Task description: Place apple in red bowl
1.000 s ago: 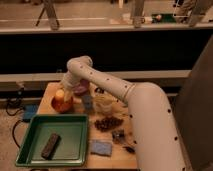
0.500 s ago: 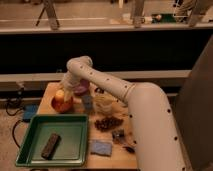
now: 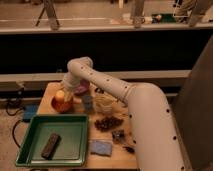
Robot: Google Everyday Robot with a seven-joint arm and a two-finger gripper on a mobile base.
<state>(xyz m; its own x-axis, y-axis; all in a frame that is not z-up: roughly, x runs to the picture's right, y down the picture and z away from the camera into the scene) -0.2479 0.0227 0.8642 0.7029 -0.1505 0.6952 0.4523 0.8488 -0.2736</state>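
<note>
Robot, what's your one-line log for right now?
gripper: above red bowl | apple: in bowl's opening, by gripper | green tray: nearer camera, holds dark block

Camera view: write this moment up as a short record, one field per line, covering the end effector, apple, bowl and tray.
end effector: low over the red bowl, at the far left of the table
apple: appears to sit inside the red bowl, right under the end effector
red bowl: on the table, just behind the green tray
green tray: front left, holding one dark bar
blue pad: on the table, right of the tray
task status: apple looks to be in the bowl
</note>
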